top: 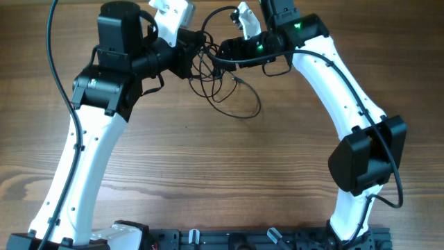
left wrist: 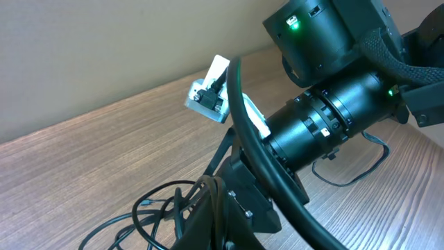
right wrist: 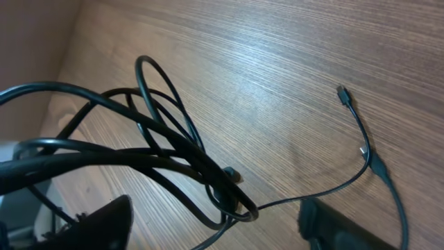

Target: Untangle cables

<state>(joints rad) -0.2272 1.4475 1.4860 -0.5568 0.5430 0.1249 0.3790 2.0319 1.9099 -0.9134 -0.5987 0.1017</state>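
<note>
The cables (top: 202, 70) are a tangle of thin black cords at the back of the wooden table (top: 222, 167), with one loop trailing toward the middle. My left gripper (top: 196, 54) is shut on several strands of the tangle; in the left wrist view the cables (left wrist: 149, 208) fan out from the left gripper (left wrist: 220, 208). My right gripper (top: 223, 50) faces it from the right. In the right wrist view the right gripper (right wrist: 218, 226) is open. A knotted bundle of the cables (right wrist: 180, 156) hangs between its fingers (right wrist: 104, 226), touching neither. One thin cord ends in a small plug (right wrist: 342, 93).
The two arms meet close together at the table's back edge. The right arm's wrist (left wrist: 333, 118) fills the upper right of the left wrist view, with a thick robot cable (left wrist: 257, 153) across it. A black rail (top: 243, 239) runs along the front edge.
</note>
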